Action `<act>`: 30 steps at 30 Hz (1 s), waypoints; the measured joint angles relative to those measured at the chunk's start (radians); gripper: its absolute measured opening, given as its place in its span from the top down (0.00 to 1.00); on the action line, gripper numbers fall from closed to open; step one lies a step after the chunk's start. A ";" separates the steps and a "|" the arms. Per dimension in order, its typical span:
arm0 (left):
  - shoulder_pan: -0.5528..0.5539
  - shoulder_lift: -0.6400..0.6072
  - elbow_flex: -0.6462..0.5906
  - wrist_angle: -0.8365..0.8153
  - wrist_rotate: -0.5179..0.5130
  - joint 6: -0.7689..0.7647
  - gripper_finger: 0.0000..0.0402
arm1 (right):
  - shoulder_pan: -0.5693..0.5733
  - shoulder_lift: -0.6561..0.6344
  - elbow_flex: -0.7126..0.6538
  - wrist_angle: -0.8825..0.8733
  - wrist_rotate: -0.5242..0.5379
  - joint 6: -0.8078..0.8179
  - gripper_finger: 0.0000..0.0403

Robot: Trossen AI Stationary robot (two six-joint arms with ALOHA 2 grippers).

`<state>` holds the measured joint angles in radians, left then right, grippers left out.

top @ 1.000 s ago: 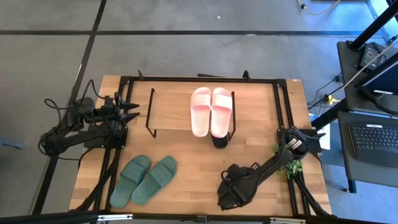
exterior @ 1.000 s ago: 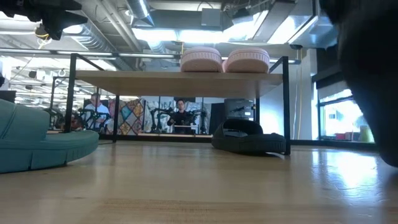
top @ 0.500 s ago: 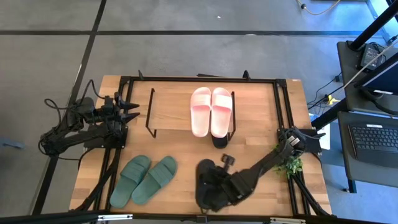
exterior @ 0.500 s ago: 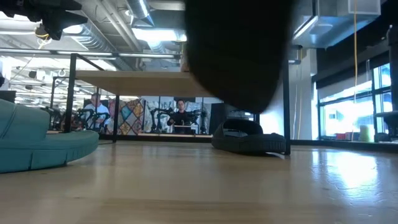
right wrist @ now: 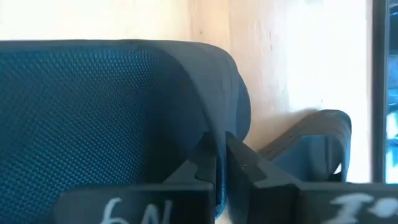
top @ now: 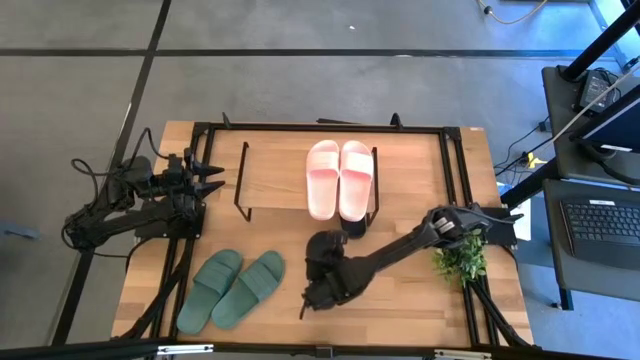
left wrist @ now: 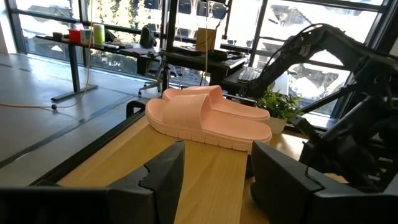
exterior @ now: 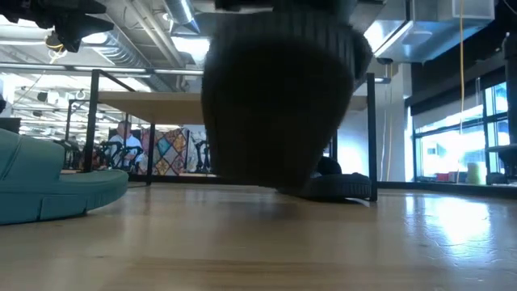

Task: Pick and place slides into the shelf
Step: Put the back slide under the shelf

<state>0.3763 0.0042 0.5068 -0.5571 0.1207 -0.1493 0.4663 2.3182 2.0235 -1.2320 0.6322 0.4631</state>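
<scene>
The right gripper (top: pixel 322 262), jaws clamped on the strap of a black slide (top: pixel 322 272), has carried it from the table's five o'clock edge inward, now just at six o'clock of the shelf (top: pixel 275 170); the second black slide (top: pixel 352 229) lies under the shelf, the pink pair (top: pixel 339 178) on top; the green pair (top: pixel 230 288) is unmoved; the left gripper (top: pixel 212 174) stays at nine o'clock, jaws apart.

A pale wooden bench (top: pixel 300 205) with a black metal frame stands on a grey concrete floor (top: pixel 300 80) crossed by dark lines. To the right, a dark side desk (top: pixel 590 215) carries a black keyboard (top: pixel 603 227). Seen level across the bench, the room behind has an open ceiling with silver ducts (exterior: pixel 153 32) and strip lights, tall bright windows (exterior: pixel 452 121) on the right, and a person seated (exterior: pixel 123 139) far off on the left.
</scene>
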 joint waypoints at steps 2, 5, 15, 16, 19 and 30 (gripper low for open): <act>0.000 0.000 0.000 0.000 0.000 0.000 0.55 | -0.009 0.019 0.000 0.001 0.013 -0.027 0.97; 0.000 0.000 0.000 0.000 0.000 0.000 0.55 | -0.020 0.051 0.000 0.000 0.050 -0.050 0.97; 0.000 0.000 0.000 -0.001 0.000 0.000 0.55 | -0.057 0.094 0.001 0.002 0.114 -0.078 0.97; 0.000 0.000 0.000 -0.001 0.000 0.000 0.55 | -0.059 0.094 0.001 0.002 0.114 -0.076 0.96; 0.000 0.000 0.000 -0.001 0.000 0.000 0.55 | -0.064 0.095 0.001 0.001 0.111 -0.075 0.89; 0.000 0.000 0.000 -0.001 0.000 0.000 0.55 | -0.066 0.098 0.000 -0.008 0.085 -0.075 0.82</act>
<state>0.3763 0.0040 0.5068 -0.5583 0.1204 -0.1495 0.4007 2.4161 2.0235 -1.2396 0.7171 0.3884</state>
